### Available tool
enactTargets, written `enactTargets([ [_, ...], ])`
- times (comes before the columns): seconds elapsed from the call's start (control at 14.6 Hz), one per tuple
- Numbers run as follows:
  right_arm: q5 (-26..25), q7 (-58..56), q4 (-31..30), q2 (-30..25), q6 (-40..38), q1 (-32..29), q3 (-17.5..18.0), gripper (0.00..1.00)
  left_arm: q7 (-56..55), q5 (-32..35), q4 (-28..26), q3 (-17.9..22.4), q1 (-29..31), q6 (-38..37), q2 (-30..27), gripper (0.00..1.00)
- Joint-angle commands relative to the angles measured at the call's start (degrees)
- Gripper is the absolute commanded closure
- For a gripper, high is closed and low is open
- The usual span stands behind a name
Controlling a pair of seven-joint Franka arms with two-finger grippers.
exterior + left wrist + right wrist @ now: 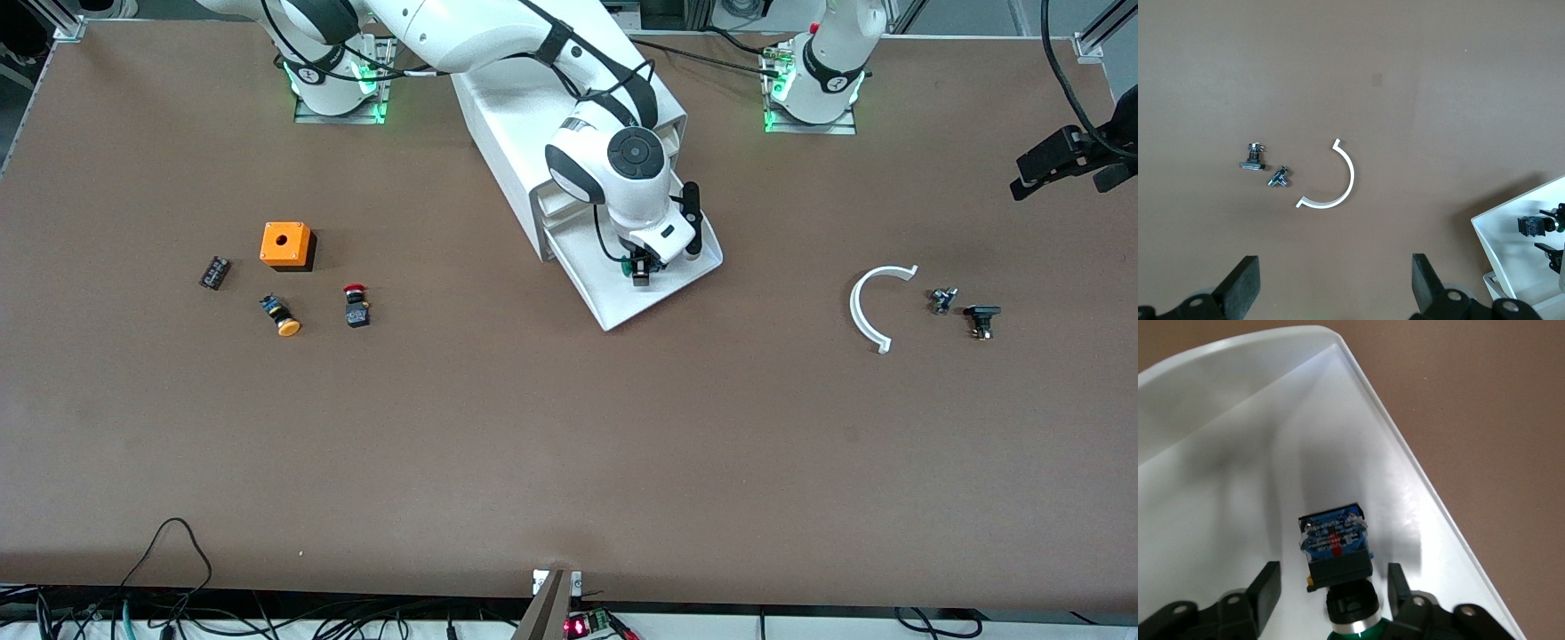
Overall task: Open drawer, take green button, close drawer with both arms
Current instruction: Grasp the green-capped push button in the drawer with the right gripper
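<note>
Straddling the button (1338, 553) inside the pulled-out drawer (622, 302), the right gripper (642, 269) has its fingers partly spread, a gap on each side. Well apart, the left gripper (1331, 293) waits wide open above bare table (533, 444).

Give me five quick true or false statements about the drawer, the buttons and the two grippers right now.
1. The lowest drawer is pulled open. True.
2. The green button lies in the drawer between the right gripper's fingers. True.
3. The left gripper holds the white curved piece. False: it hangs open above it, holding nothing.
4. The red button is in the drawer. False: it is on the table beside the yellow button.
5. The orange box sits on the cabinet. False: it is on the table.
</note>
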Motion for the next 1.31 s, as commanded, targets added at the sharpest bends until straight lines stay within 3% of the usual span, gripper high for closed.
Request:
enactTargets([
  [0.0,-0.76,-0.56,2.11,1.25,0.11,0.77,-0.53,0.42,-0.22,-1.09,1.05,0.20,0.04,-0.21,0.89,0.00],
  [0.21,-0.76,-0.39,2.11,1.17,0.28,1.12,-0.53,0.57,-0.22,-1.09,0.79,0.20,0.12,0.05,1.15,0.00],
  [0.69,-0.85,-0.48,2.11,0.99,0.20,2.00,-1.85,0.76,-0.22,-1.71,-1.58,0.20,0.21,5.76,2.82,0.00],
  [0.96,-0.76,-0.30,2.37,0.29,0.28,1.56,-1.76,0.80,-0.31,-1.97,-4.04,0.02,0.12,9.44,4.05,0.00],
  [1.24,-0.76,0.14,2.37,-3.31,0.02,0.25,-1.06,0.81,-0.22,-7.23,-12.11,0.11,0.30,20.59,5.54,0.00],
])
